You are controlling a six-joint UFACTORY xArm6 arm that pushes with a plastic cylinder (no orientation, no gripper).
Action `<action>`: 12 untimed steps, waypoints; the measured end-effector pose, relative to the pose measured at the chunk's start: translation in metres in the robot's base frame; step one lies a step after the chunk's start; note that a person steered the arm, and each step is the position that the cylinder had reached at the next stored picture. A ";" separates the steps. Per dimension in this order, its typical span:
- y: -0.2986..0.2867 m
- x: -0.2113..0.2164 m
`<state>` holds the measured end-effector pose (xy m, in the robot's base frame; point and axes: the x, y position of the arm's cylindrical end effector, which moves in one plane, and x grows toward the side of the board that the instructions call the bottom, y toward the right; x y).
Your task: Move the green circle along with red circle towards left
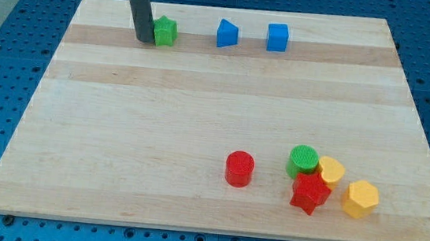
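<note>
The green circle [302, 160] lies at the view's lower right, touching a yellow block [330, 171] on its right. The red circle [239, 169] lies alone to its left, with a gap between them. My tip [143, 39] rests on the board at the view's top left, far from both circles, right against the left side of a green star-shaped block [165, 31].
A red star-shaped block [310, 194] lies below the green circle, and a yellow hexagon [360, 198] is to its right. A blue triangular block [226, 34] and a blue cube [277, 37] lie along the top. The wooden board [201, 103] ends at blue pegboard.
</note>
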<state>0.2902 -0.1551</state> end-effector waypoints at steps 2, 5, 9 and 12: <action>0.015 -0.010; -0.042 0.062; 0.139 0.174; 0.171 0.173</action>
<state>0.4628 0.0154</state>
